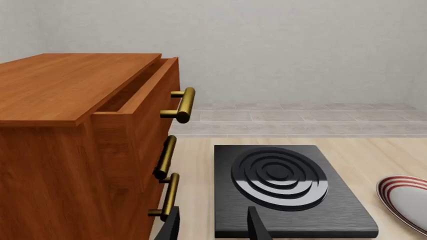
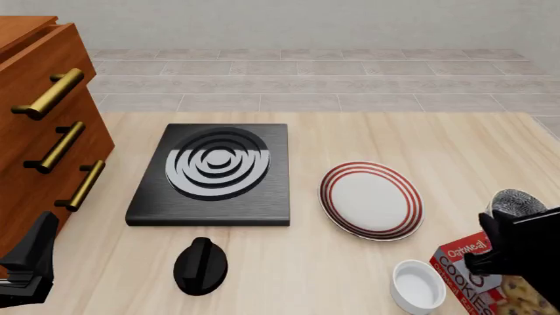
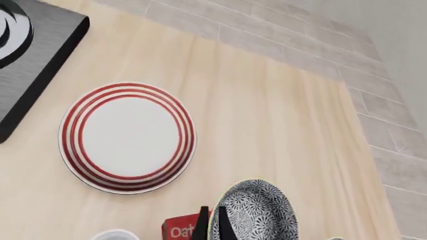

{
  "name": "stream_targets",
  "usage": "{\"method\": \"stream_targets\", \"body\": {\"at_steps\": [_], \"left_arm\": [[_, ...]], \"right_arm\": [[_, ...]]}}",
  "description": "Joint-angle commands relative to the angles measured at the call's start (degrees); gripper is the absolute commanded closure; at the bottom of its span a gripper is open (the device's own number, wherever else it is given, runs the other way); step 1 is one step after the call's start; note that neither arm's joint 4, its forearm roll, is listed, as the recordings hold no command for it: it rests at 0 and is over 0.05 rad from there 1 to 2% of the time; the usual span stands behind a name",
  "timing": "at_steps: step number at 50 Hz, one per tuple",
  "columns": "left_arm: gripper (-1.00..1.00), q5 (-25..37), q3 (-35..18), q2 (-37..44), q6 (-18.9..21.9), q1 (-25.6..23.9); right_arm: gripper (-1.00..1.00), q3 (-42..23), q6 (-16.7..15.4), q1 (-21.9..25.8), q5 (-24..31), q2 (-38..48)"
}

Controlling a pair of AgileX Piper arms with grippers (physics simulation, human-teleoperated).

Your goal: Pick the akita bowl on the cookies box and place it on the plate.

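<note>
Right pincer (image 3: 212,224): its two dark fingers are nearly together, pinching the rim of the akita bowl (image 3: 257,212) between them; in the front view the arm's black body covers most of the bowl.
Left pincer (image 1: 215,225): jaws apart, nothing between them, hanging by the lower drawers of the wooden cabinet (image 2: 35,131) at the tabletop's left edge.
Akita bowl: held by its rim at the right pincer, above the far end of the cookies box (image 2: 490,279); whether it touches the box I cannot tell. It sits just beside the plate (image 2: 371,199), on the plate's right and nearer the arms, apart from it.
Cookies box: red carton lying flat at the near right corner of the tabletop (image 2: 394,138), partly hidden under the right arm.
Plate: white with red rings, nothing on it, right of the stove (image 2: 212,174) with a gap between them.
Stove: black square slab with grey rings, middle left of the tabletop.
White bowl (image 2: 418,285): upright, just beside the cookies box on its left, in front of the plate.
Black knob (image 2: 200,264): on the tabletop in front of the stove.
Cabinet drawers: three brass handles; the top drawer stands pulled out a little.
</note>
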Motion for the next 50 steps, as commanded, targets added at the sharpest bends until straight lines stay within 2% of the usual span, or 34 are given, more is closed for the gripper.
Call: {"method": "stream_targets", "body": {"at_steps": [1, 5, 28, 50], "left_arm": [[-1.00, 0.00, 0.00, 0.00, 0.00, 0.00], [-1.00, 0.00, 0.00, 0.00, 0.00, 0.00], [-1.00, 0.00, 0.00, 0.00, 0.00, 0.00], [-1.00, 0.00, 0.00, 0.00, 0.00, 0.00]], "right_arm": [[1.00, -3.67, -1.57, 2.83, -6.21, 8.96], [1.00, -6.15, -1.83, 4.08, -5.99, 10.61], [1.00, -10.92, -4.25, 7.37, -7.46, 16.23], [1.00, -13.29, -5.04, 10.73, -15.21, 28.62]]}}
